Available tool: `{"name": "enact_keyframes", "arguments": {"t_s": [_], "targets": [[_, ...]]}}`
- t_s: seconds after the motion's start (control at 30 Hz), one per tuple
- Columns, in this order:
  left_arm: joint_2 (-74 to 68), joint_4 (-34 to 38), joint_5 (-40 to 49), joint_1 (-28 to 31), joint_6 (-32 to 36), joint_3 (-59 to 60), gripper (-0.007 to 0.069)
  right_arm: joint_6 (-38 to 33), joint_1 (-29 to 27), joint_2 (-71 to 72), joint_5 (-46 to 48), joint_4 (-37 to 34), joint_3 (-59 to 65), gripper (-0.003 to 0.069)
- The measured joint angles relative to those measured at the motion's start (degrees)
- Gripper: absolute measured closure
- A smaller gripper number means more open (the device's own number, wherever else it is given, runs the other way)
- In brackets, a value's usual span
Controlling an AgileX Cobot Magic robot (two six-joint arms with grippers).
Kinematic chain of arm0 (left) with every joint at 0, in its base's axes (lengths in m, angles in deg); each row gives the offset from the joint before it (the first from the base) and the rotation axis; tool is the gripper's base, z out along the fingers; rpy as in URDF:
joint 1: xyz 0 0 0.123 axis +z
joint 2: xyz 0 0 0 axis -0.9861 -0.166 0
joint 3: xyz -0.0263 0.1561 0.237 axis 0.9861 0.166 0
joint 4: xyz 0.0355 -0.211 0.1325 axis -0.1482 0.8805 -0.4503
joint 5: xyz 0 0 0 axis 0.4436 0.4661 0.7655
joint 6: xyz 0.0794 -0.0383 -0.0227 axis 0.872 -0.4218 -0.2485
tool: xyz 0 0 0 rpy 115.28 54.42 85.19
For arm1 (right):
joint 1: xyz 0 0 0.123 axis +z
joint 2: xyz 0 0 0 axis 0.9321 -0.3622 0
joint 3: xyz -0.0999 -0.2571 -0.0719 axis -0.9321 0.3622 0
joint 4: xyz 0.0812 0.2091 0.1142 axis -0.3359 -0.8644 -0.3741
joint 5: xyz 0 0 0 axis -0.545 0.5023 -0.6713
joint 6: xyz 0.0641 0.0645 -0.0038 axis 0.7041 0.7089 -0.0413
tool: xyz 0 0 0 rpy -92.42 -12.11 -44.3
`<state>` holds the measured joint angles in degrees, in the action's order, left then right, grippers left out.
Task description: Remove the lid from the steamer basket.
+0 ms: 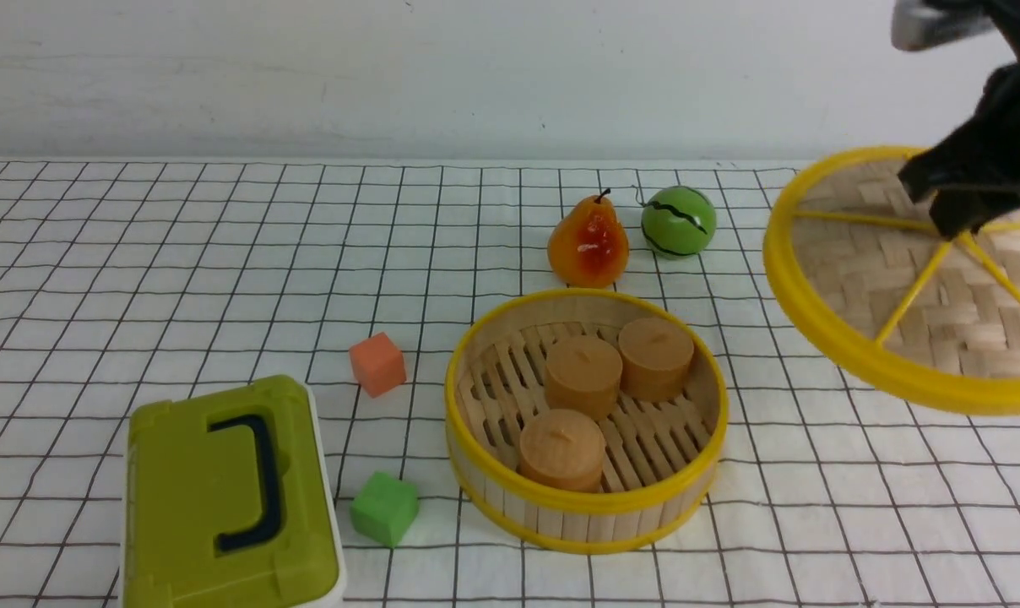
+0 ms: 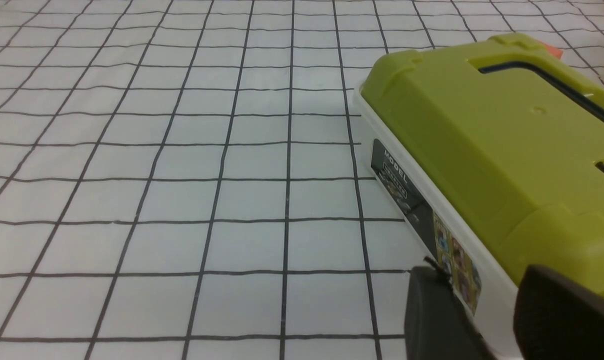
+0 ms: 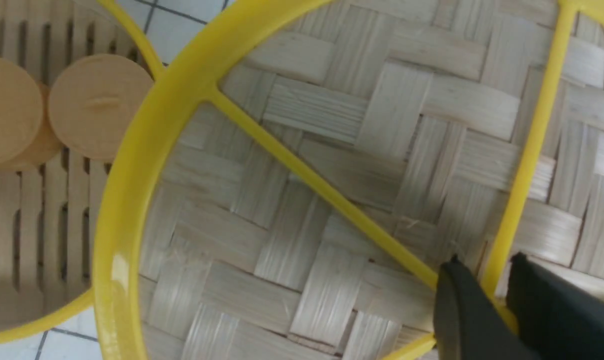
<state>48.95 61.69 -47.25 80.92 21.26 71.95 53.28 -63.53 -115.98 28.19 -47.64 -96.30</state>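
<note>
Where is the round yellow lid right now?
In the front view the lid is up in the air on the right, tilted, held by the right gripper, off to the right of the open steamer basket.

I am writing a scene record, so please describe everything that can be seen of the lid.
The lid is a flat round disc of pale woven bamboo with a yellow plastic rim and thin yellow spokes meeting near its centre. It is off the steamer basket, tilted, to the basket's right; the picture edge cuts part of it. The right gripper is shut on its centre, pinching a yellow part. Nothing else appears to touch it.
</note>
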Motion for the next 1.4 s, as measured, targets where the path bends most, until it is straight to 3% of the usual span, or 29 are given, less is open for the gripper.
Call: {"name": "enact_keyframes", "arguments": {"t_s": [0.2, 0.6, 0.77, 0.87, 1.0, 1.13, 1.4], "targets": [[0.0, 0.0, 0.0, 0.0, 0.0, 0.0, 0.0385, 0.0, -4.78, -4.93, -13.01, -3.11, 10.1, 0.0555], [0.0, 0.0, 0.0, 0.0, 0.0, 0.0, 0.0385, 0.14, -5.02, -16.94, -19.41, -3.17, 11.32, 0.0554], [0.0, 0.0, 0.0, 0.0, 0.0, 0.0, 0.0385, 0.19, -5.02, -17.15, -19.47, -3.49, 11.22, 0.0492], [0.0, 0.0, 0.0, 0.0, 0.0, 0.0, 0.0385, 0.19, -5.02, -16.14, -18.28, -4.07, 11.22, 0.0403], [0.0, 0.0, 0.0, 0.0, 0.0, 0.0, 0.0385, -0.12, -5.02, -10.22, -15.6, -5.69, 11.28, 0.0368], [0.0, 0.0, 0.0, 0.0, 0.0, 0.0, 0.0385, -3.15, -5.09, -0.54, -14.05, -8.94, 11.28, 0.0383], [0.0, 0.0, 0.0, 0.0, 0.0, 0.0, 0.0385, -13.95, -5.09, 23.83, -15.54, -21.05, 19.77, 0.0533]]}}
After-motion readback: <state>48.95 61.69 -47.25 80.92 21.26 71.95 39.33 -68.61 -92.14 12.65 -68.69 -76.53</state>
